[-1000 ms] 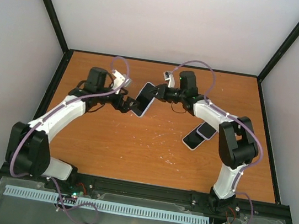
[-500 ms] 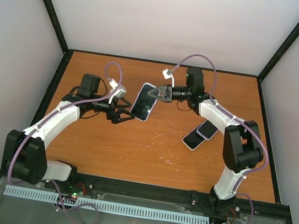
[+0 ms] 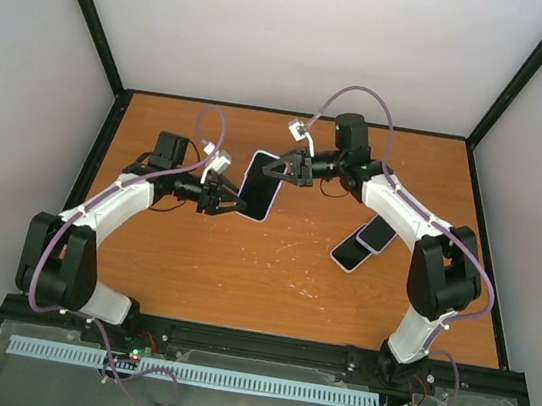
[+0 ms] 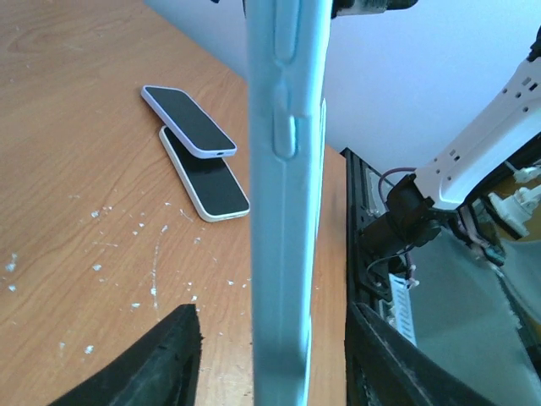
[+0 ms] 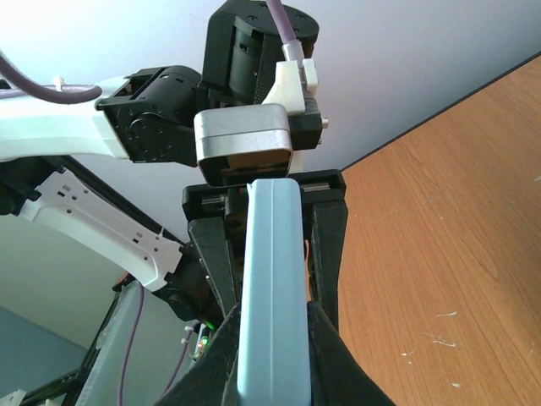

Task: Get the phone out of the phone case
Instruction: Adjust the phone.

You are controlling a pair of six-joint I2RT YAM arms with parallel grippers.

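Note:
The phone (image 3: 260, 187), dark screen up, sits inside its pale blue phone case (image 3: 269, 206) and hangs in the air above the table's middle. My right gripper (image 3: 277, 172) is shut on the case's upper end; in the right wrist view both pads press its sides (image 5: 272, 288). My left gripper (image 3: 221, 199) is at the case's lower left end. In the left wrist view the case (image 4: 283, 211) runs edge-on between the left gripper's (image 4: 270, 311) two fingers. A gap shows on each side, so it is open and not touching.
Two other phones (image 3: 366, 243) lie overlapping on the wooden table (image 3: 241, 270) to the right, seen also as two phones (image 4: 199, 152) in the left wrist view. Black frame rails border the table.
My left gripper has moved in around the case's lower end and its jaws have narrowed. The right gripper keeps hold and has shifted the phone slightly.

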